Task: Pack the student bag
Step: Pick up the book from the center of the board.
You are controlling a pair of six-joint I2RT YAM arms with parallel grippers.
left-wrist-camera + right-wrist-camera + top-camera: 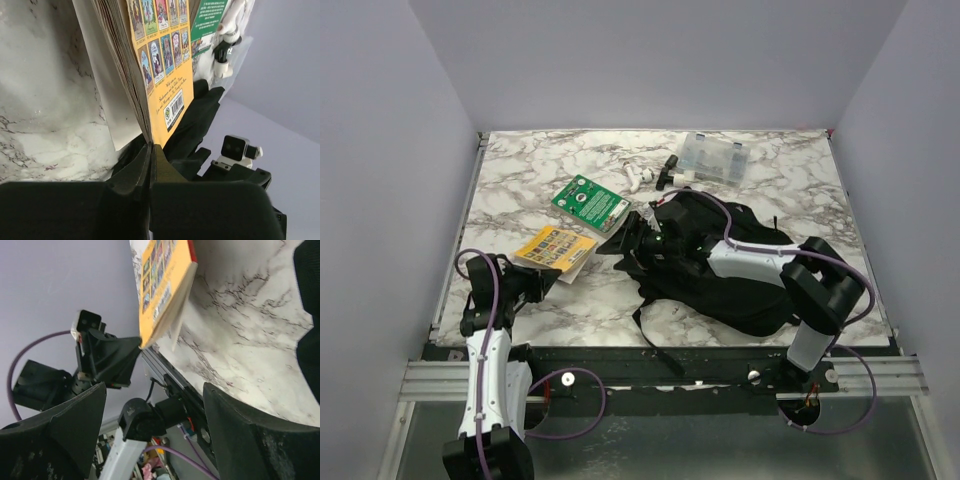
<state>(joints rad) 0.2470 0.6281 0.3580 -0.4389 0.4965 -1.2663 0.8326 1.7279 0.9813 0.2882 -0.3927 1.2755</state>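
The student bag (725, 275), a large black backpack, lies on the marble table right of centre; it also shows in the left wrist view (195, 120) and at the right wrist view's edge (307, 315). A yellow book (555, 248) lies to its left. My left gripper (542, 275) is shut on the book's near corner (160, 65), jaws pinched together at the cover edge (150, 146). The book's held corner (162, 285) is raised off the table. My right gripper (628, 240) hovers at the bag's left edge, open with nothing between its fingers (155, 410).
A green book lies behind the yellow book. A clear compartment box (715, 158) stands at the back. A small white item (635, 178) and a black one (668, 172) lie beside it. The metal rail (660, 375) runs along the near edge.
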